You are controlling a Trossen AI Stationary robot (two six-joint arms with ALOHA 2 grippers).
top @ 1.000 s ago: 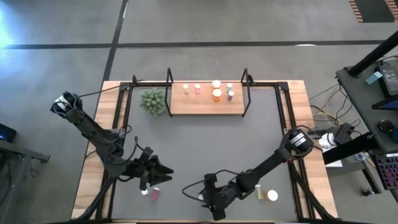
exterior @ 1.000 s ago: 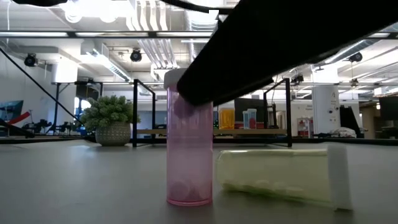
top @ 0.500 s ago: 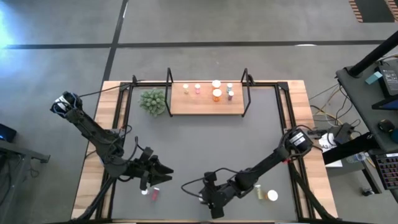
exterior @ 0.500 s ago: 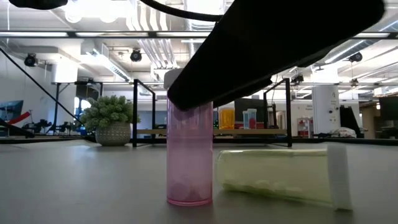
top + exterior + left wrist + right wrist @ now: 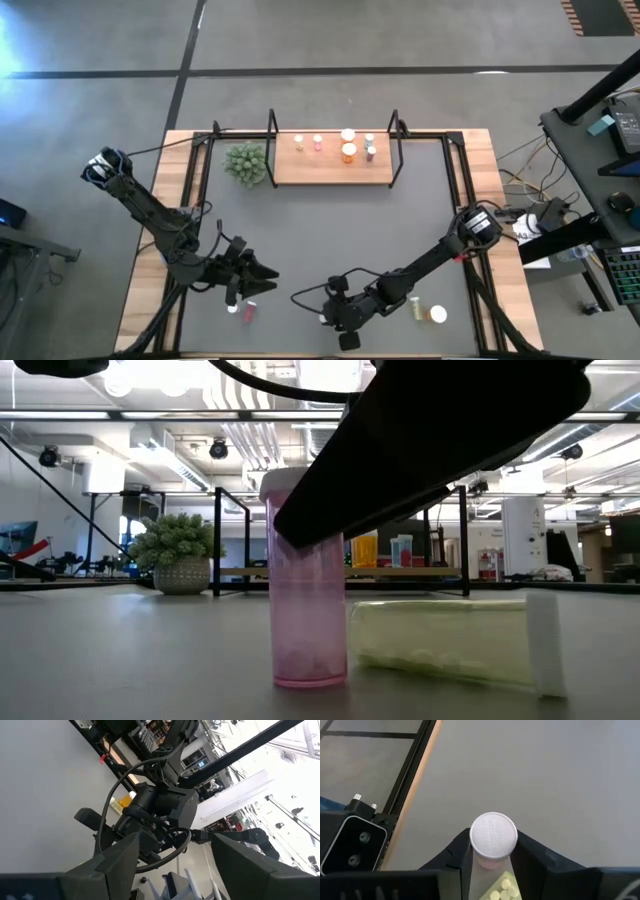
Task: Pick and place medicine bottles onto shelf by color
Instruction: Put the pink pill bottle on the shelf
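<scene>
Right claw (image 5: pixel 492 862): my fingers sit either side of the pink bottle (image 5: pixel 308 610), closed on its upper body just under the white cap (image 5: pixel 493 834), at the near edge of the counter (image 5: pixel 330 230), roughly mid-width.
Pink bottle: upright, base on the dark mat (image 5: pixel 420 215); a few pills lie at its bottom.
Yellow-green bottle (image 5: pixel 450 641): lying on its side just right of the pink bottle, white cap pointing right, pale pills inside.
Left claw (image 5: pixel 262 280): my other arm waits high over the near-left part of the mat, fingers apart and holding nothing.
Small pink bottle (image 5: pixel 248 311): on the mat just near of my left claw, with a white cap (image 5: pixel 232 308) beside it.
Right-side bottles: a yellow-green one (image 5: pixel 415 304) and a white-capped one (image 5: pixel 438 314) rest on the mat near my right forearm.
Shelf (image 5: pixel 332 160): at the far edge, centre; several bottles stand on it in a row along its far side, an orange one (image 5: pixel 349 152) among them.
Plant (image 5: pixel 246 163): just left of the shelf.
</scene>
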